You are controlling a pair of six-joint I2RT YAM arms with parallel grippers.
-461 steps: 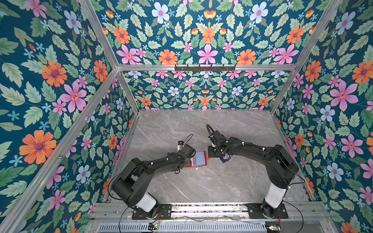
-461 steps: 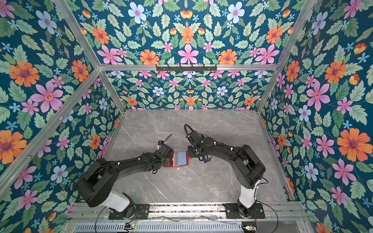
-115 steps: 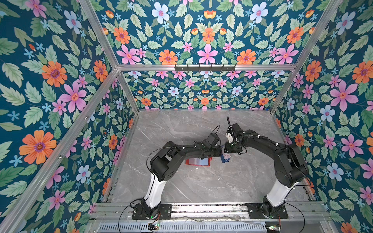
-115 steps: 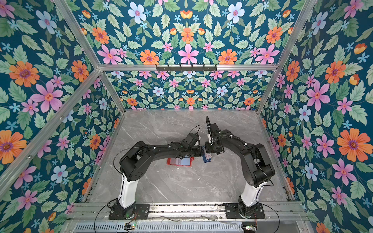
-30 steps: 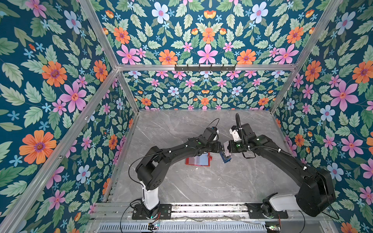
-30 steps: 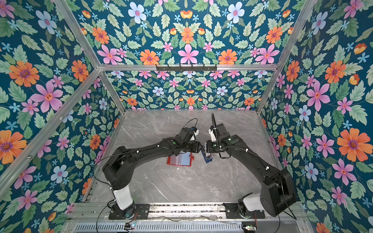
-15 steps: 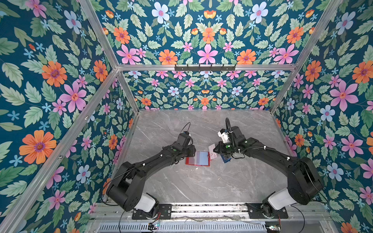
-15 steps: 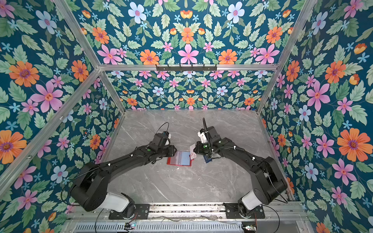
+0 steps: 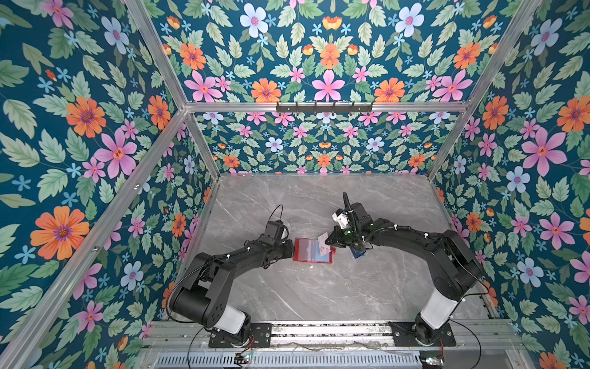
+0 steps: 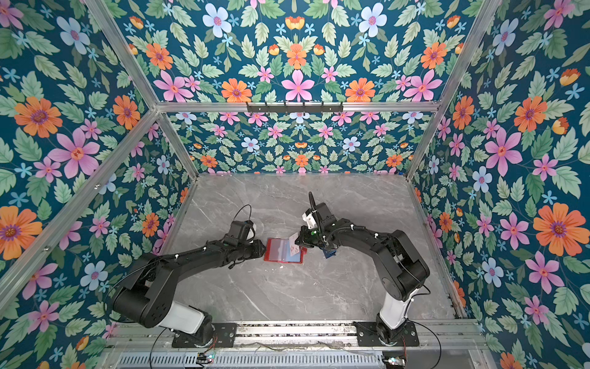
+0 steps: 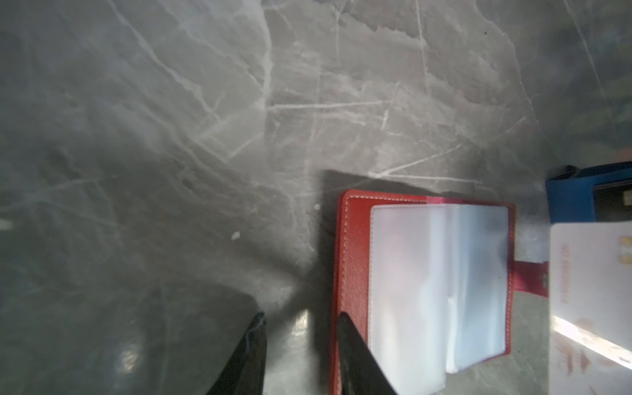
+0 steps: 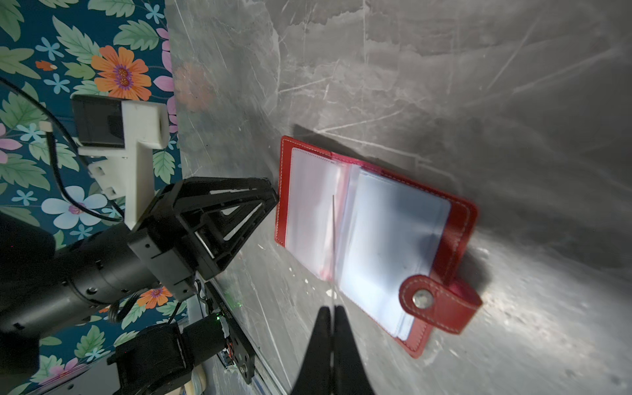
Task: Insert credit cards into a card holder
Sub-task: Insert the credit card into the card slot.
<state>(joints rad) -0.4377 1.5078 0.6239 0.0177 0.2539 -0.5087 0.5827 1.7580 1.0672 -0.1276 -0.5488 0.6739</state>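
The bench [image 9: 319,287] has a grey, marble-veined top. A red card holder [image 9: 306,250] lies open on it near the middle, clear sleeves facing up. A small blue tray [image 9: 358,254] sits just beside the holder's snap-tab side. A few white specks [image 11: 235,235] dot the surface nearby.

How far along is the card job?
The holder lies open and seems to hold a light blue card. The right gripper pinches a whitish card over it, not yet in. The left gripper is open beside the holder. Inserting that card remains.
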